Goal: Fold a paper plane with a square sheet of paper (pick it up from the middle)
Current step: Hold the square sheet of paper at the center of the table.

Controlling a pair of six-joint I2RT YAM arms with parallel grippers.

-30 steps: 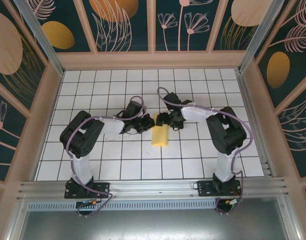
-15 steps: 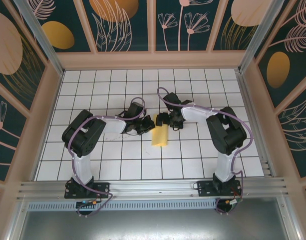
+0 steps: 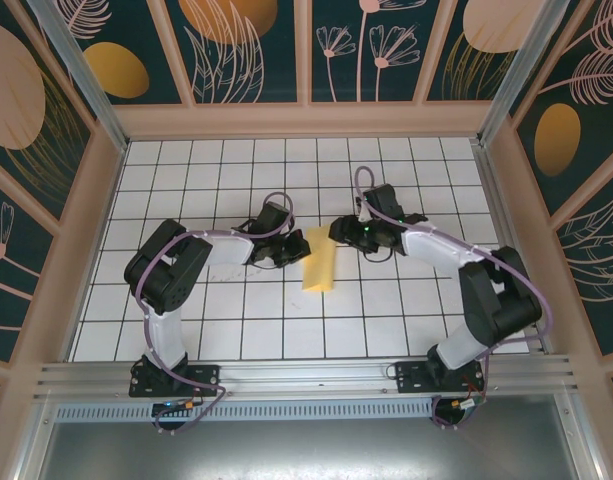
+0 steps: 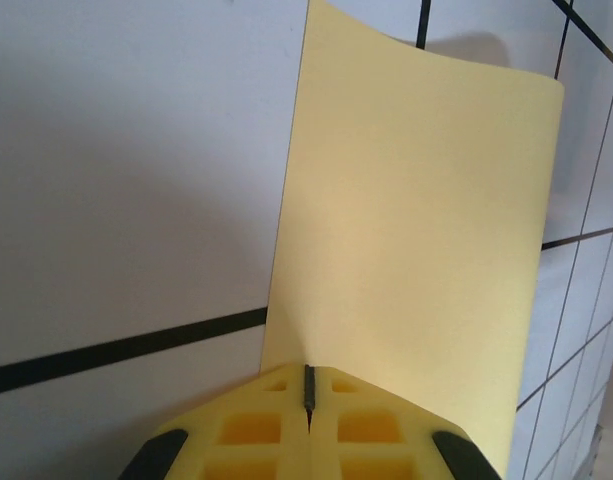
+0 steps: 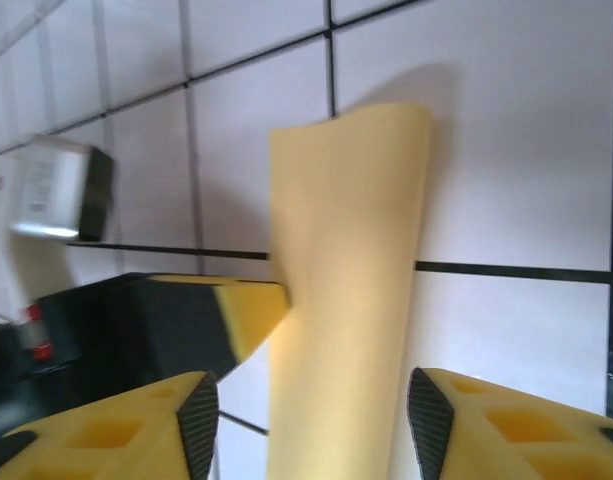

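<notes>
The left gripper (image 4: 308, 378) pinches the square sheet of paper (image 4: 416, 220); right gripper (image 5: 313, 398) spread astride; flimsy, looks crease-prone; take mid-sheet.

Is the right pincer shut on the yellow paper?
No, the right pincer stands open, with one finger on either side of the yellow paper.

Sheet of paper (image 3: 319, 272) on table (image 3: 236, 335), between left pincer (image 3: 300, 250) and right pincer (image 3: 337, 233)
</notes>
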